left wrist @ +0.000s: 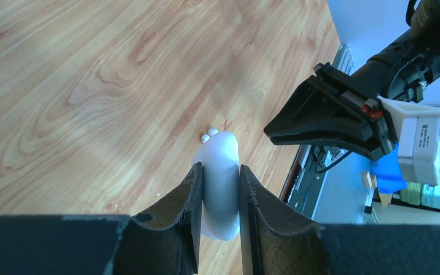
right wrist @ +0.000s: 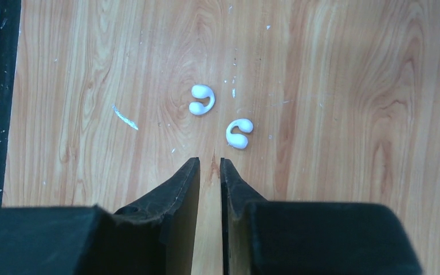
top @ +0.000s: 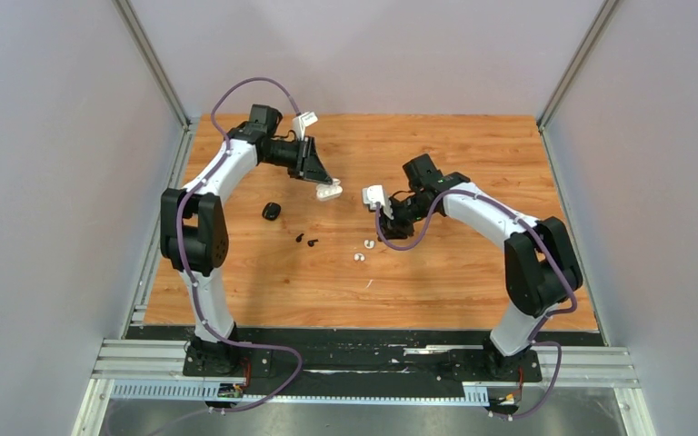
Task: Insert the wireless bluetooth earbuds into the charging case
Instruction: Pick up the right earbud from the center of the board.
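Note:
A white charging case (left wrist: pixel 222 172) hangs above the table with my left gripper (left wrist: pixel 220 169) shut on it; from above, the case (top: pixel 331 192) shows at that gripper's (top: pixel 324 184) tip. Two white earbuds (right wrist: pixel 201 99) (right wrist: pixel 239 132) lie on the wood just ahead of my right gripper (right wrist: pixel 209 163), whose jaws stand a narrow gap apart with nothing between them. In the top view those white earbuds (top: pixel 370 242) (top: pixel 358 257) lie just below the right gripper (top: pixel 384 232). Two black earbuds (top: pixel 300 239) (top: pixel 313 242) lie left of them.
A black case (top: pixel 271 211) sits on the wood near the left arm. The right gripper (left wrist: pixel 321 126) shows close to the held case in the left wrist view. Grey walls enclose the table (top: pixel 473 272) on three sides.

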You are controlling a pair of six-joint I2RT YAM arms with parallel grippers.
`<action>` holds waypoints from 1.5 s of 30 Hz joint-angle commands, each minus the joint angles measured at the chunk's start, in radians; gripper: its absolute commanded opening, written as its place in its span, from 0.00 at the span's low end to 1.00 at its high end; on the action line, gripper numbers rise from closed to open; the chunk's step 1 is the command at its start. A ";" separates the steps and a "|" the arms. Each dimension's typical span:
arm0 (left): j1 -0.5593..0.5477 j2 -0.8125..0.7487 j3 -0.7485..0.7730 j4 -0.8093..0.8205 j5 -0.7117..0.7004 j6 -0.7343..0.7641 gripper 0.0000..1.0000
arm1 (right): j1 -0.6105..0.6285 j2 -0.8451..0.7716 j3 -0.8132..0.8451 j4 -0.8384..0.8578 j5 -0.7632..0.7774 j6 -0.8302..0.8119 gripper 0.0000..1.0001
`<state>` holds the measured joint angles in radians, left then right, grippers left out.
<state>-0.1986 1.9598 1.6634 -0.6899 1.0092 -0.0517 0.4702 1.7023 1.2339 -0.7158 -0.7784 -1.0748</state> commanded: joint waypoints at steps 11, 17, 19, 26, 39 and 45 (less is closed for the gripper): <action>0.053 -0.074 -0.069 0.162 -0.004 -0.135 0.00 | 0.082 0.178 0.081 0.099 -0.051 0.194 0.26; 0.074 -0.083 -0.096 0.163 -0.009 -0.130 0.00 | 0.116 0.211 0.096 0.155 -0.043 0.245 0.28; 0.078 -0.089 -0.104 0.163 -0.019 -0.129 0.00 | 0.125 0.227 0.109 0.166 -0.036 0.261 0.27; 0.085 -0.110 -0.126 0.163 -0.020 -0.124 0.00 | 0.134 0.273 0.146 0.179 0.007 0.279 0.27; 0.087 -0.108 -0.132 0.173 -0.023 -0.130 0.00 | 0.138 0.266 0.108 0.157 0.025 0.212 0.29; 0.086 -0.104 -0.134 0.171 -0.022 -0.128 0.00 | 0.148 0.267 0.092 0.148 0.021 0.189 0.31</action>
<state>-0.1215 1.8973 1.5322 -0.5400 0.9771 -0.1764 0.6041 1.9774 1.3373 -0.5644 -0.7410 -0.8494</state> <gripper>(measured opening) 0.323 0.305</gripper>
